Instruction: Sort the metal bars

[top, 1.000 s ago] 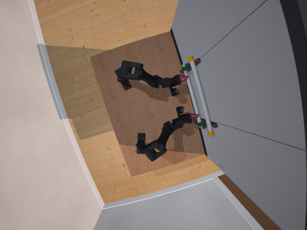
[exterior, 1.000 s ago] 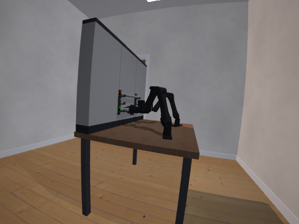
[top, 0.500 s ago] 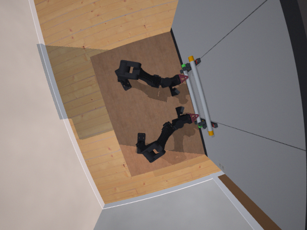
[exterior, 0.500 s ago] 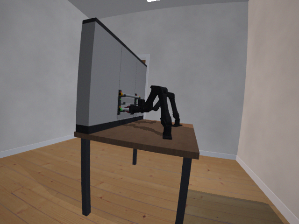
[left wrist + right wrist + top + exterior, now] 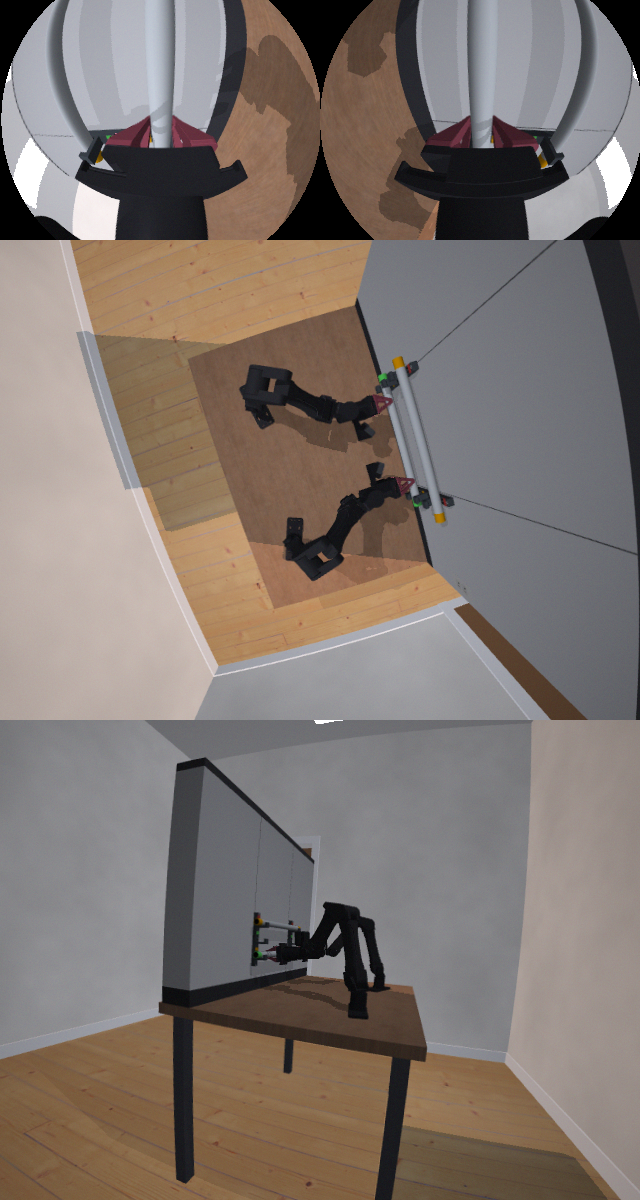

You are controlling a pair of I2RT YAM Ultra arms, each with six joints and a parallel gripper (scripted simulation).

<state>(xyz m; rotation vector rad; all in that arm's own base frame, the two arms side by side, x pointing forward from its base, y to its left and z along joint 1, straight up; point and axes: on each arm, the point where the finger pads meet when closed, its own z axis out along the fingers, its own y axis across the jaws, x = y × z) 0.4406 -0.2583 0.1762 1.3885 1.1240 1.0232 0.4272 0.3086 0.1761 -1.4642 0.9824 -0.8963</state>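
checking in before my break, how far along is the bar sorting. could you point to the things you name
Done: neither bar looks sorted. The orange-ended bar (image 5: 421,441) (image 5: 279,925) (image 5: 56,55) (image 5: 589,55) lies at the red-labeled top pair.

In hand: left claw (image 5: 388,402) (image 5: 271,953) (image 5: 161,120) and right claw (image 5: 412,482) (image 5: 481,119) grip the green-ended bar (image 5: 400,441) (image 5: 267,953) (image 5: 161,60) (image 5: 482,60), down by the yellow-orange labels (image 5: 256,948).

Left: green-ended bar to the green-labeled middle pair (image 5: 264,941), orange-ended bar to the bottom, then both arms clear.

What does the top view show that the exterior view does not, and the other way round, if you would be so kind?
Only the top view: the green bar end beside the right gripper, and a wall socket.

Only the exterior view: the table legs and the ceiling light.

Both: the orange-ended bar, the green-ended bar and the table top.
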